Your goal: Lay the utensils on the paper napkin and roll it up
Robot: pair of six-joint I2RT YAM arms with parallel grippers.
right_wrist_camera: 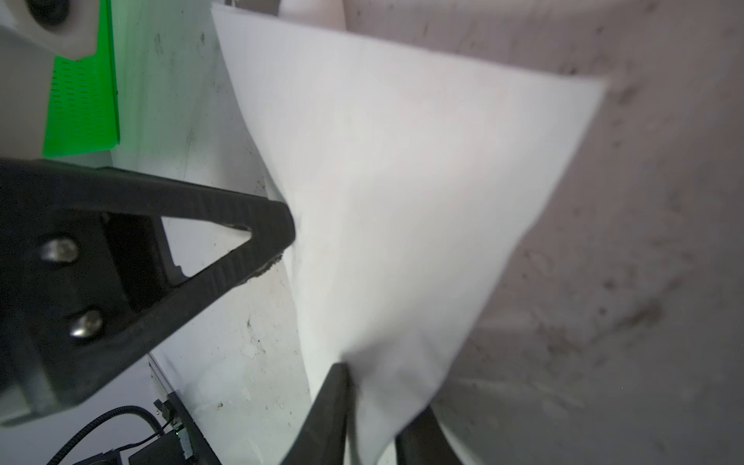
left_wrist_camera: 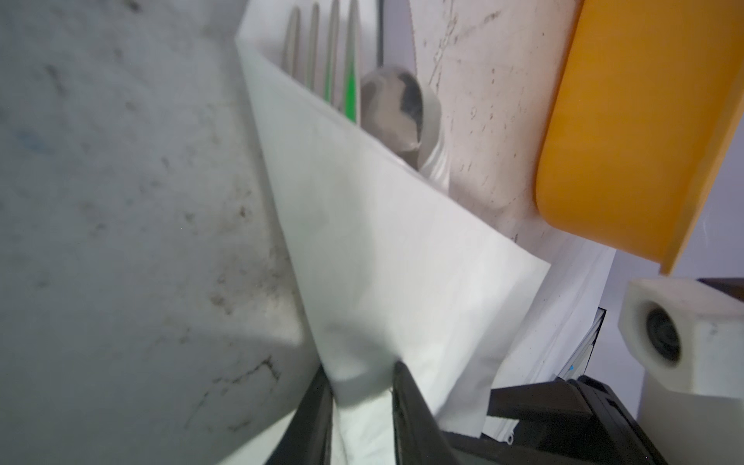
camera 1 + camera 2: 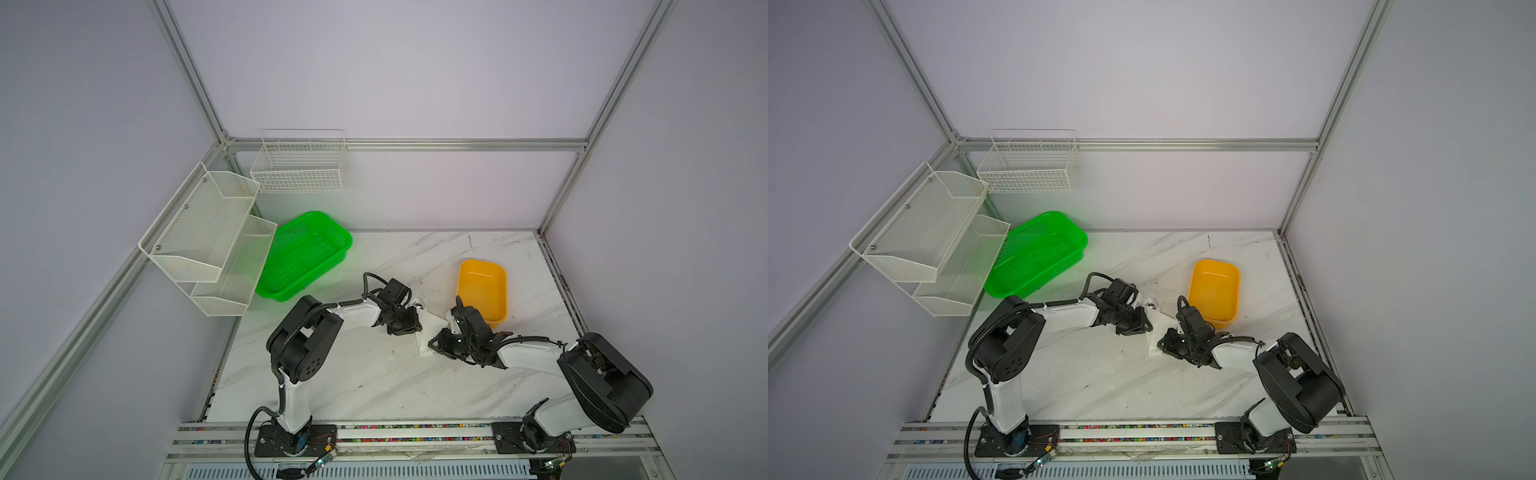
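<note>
Well, the napkin (image 3: 432, 328) lies mid-way across the table (image 3: 374, 382) between the two grippers, near the tub (image 3: 482, 282). One flap is raised over the fork (image 2: 322, 52) and spoon (image 2: 394, 108), whose heads poke out past its edge. The left gripper (image 2: 362, 374) has its jaws narrow, with a bunched fold of napkin between them; whether they pinch it I cannot tell. The right gripper (image 1: 378, 402) straddles a napkin corner, jaws slightly apart — grip unclear.
</note>
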